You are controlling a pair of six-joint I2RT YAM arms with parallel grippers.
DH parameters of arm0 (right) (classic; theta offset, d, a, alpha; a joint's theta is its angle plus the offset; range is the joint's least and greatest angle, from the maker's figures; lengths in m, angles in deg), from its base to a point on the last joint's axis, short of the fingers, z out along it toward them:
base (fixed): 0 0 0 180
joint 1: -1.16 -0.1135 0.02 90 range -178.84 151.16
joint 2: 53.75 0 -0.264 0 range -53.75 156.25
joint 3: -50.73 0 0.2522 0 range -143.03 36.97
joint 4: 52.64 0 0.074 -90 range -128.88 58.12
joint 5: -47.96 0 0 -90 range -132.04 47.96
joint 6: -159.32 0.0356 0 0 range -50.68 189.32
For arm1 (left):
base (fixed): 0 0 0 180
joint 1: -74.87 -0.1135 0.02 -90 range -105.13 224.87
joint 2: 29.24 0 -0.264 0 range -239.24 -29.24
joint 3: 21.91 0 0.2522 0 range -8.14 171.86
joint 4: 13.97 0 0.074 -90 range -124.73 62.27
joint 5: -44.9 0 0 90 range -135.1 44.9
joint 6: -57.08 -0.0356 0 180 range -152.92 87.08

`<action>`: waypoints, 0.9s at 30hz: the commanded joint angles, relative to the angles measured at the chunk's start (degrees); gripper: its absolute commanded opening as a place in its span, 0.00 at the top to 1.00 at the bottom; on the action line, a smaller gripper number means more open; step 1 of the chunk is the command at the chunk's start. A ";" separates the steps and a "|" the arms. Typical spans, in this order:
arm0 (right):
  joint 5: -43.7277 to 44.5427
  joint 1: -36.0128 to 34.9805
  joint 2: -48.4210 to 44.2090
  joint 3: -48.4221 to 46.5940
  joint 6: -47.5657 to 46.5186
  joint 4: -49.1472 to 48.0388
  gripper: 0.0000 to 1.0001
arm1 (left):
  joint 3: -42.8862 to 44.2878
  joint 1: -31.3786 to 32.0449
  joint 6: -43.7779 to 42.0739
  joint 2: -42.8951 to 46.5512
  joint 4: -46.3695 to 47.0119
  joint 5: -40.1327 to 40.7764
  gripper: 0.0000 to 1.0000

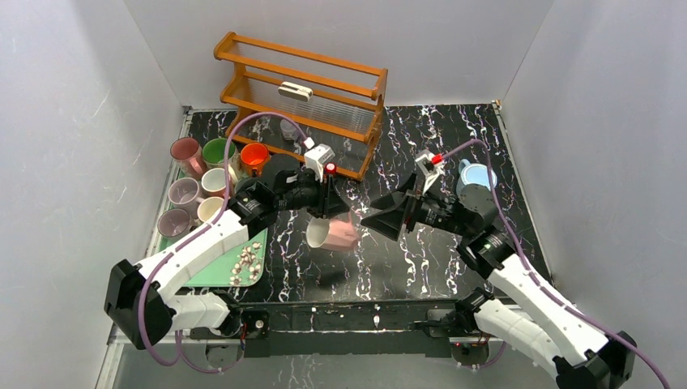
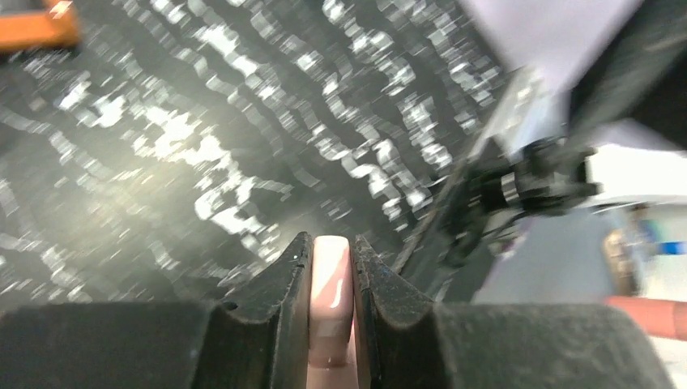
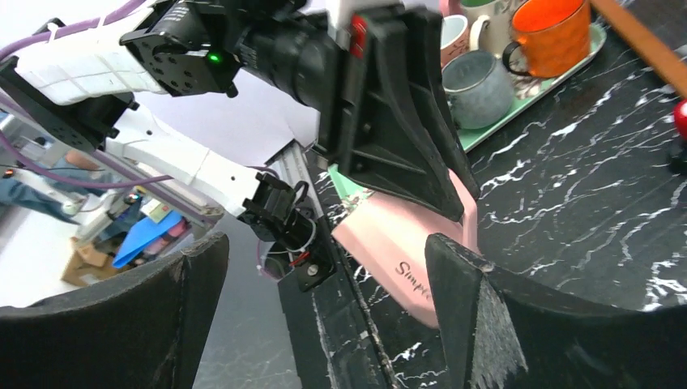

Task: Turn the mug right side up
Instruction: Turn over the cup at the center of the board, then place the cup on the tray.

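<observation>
The pink mug (image 1: 339, 232) is tipped on its side over the middle of the black marble table (image 1: 454, 138), with its pale mouth turned to the near left. My left gripper (image 1: 328, 212) reaches to it from the left. In the left wrist view the left gripper (image 2: 330, 253) is shut on the mug's pink handle (image 2: 330, 292). My right gripper (image 1: 381, 219) stands wide open just right of the mug, not touching it. In the right wrist view the mug (image 3: 389, 239) lies beyond the right gripper (image 3: 324, 263), whose fingers (image 3: 458, 279) are spread far apart.
A green tray (image 1: 212, 271) at the left edge carries several mugs and small pale bits. A wooden rack (image 1: 308, 97) stands at the back. A light blue mug (image 1: 478, 174) sits behind my right arm. White walls close in on both sides.
</observation>
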 commanded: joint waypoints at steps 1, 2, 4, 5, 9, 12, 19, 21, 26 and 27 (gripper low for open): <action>5.33 -0.22 -4.45 -3.92 -5.22 10.15 0.01 | 4.82 -0.57 -15.21 0.26 -18.02 6.77 1.00; 6.10 -0.20 -5.71 -4.08 -5.80 11.83 0.01 | 5.35 -0.61 -17.36 0.26 -20.64 8.28 1.00; 7.17 -0.20 -7.87 -3.79 -6.44 13.42 0.01 | 6.60 -0.57 -22.33 -0.02 -24.55 10.68 1.00; 7.68 -0.21 -8.88 -3.57 -6.57 13.62 0.01 | 7.12 -0.57 -24.26 -0.35 -26.15 11.42 1.00; 9.50 -0.20 -11.42 -3.49 -7.50 16.52 0.01 | 8.06 -0.57 -32.24 -2.12 -31.88 17.70 1.00; 10.25 -0.20 -12.22 -3.49 -8.34 17.95 0.01 | 7.66 -0.57 -34.42 -2.64 -33.41 22.54 1.00; 10.51 -0.20 -13.68 -2.93 -8.96 18.92 0.01 | 4.79 -0.65 -37.95 -2.38 -33.25 33.69 1.00; 10.89 -0.20 -14.07 -2.66 -9.18 19.04 0.01 | 4.40 -0.73 -38.33 -2.73 -33.43 35.90 1.00; 11.38 -0.20 -13.71 -3.10 -10.45 19.80 0.01 | 3.92 -1.30 -37.84 -3.46 -33.88 36.14 1.00; 11.46 -0.22 -13.56 -3.21 -10.71 19.87 0.01 | 4.05 -1.42 -37.58 -3.68 -34.17 36.60 1.00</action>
